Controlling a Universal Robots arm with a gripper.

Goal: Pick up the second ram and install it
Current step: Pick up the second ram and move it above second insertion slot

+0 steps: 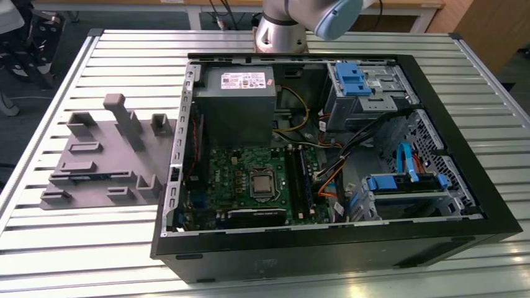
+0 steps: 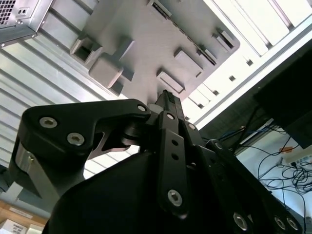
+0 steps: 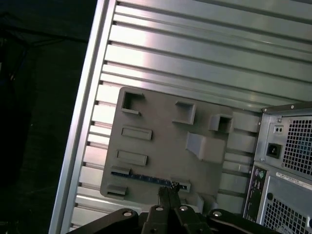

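In first wrist view, gripper (image 3: 168,191) seen shut, nothing held, over grey tray (image 3: 161,131). Held on edge in tray slot: second ram (image 3: 146,176). In exterior view, tray at 9 o'clock of case (image 1: 331,251). Judged needed: jaws opened, squared across stick's thin faces, centred mid-length.

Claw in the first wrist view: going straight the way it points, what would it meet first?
Probably the thin blue ram stick lying in the grey plastic tray, near one end. Depth is unclear, so the claw could touch the tray first.
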